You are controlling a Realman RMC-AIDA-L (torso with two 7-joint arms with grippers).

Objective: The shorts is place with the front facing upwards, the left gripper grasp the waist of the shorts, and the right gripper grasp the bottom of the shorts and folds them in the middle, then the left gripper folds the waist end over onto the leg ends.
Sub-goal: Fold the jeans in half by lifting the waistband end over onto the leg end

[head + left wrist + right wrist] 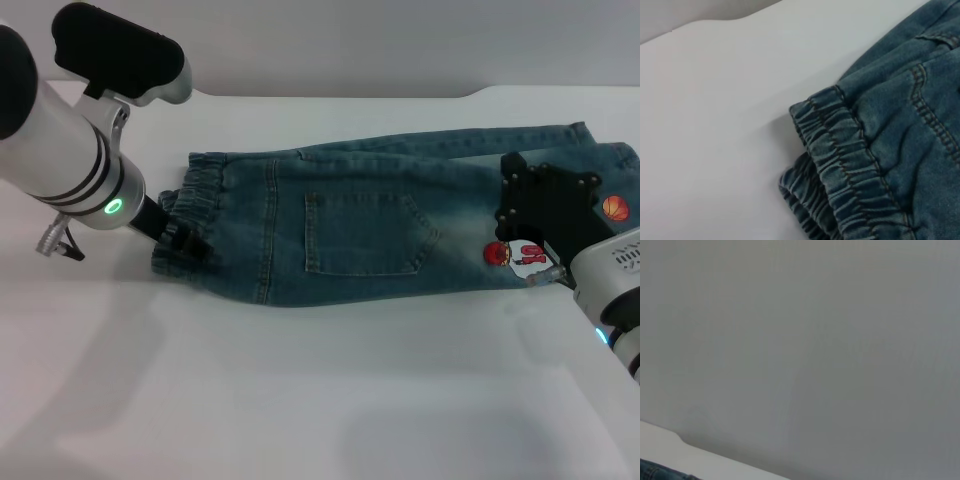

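Note:
The blue denim shorts (pixel 370 235) lie folded lengthwise on the white table (pixel 300 400), with a pocket facing up. The elastic waist (pixel 195 200) is at the left and the leg ends (pixel 590 150) at the right. My left gripper (pixel 180 240) sits at the near corner of the waist, shut on the bunched waistband (pixel 840 185). My right gripper (pixel 535 205) is over the leg ends, next to red and white patches (pixel 515 255). The right wrist view shows only a sliver of denim (pixel 660 474).
A grey wall (pixel 350 40) rises behind the table's far edge. Bare white tabletop spreads in front of the shorts and to their left.

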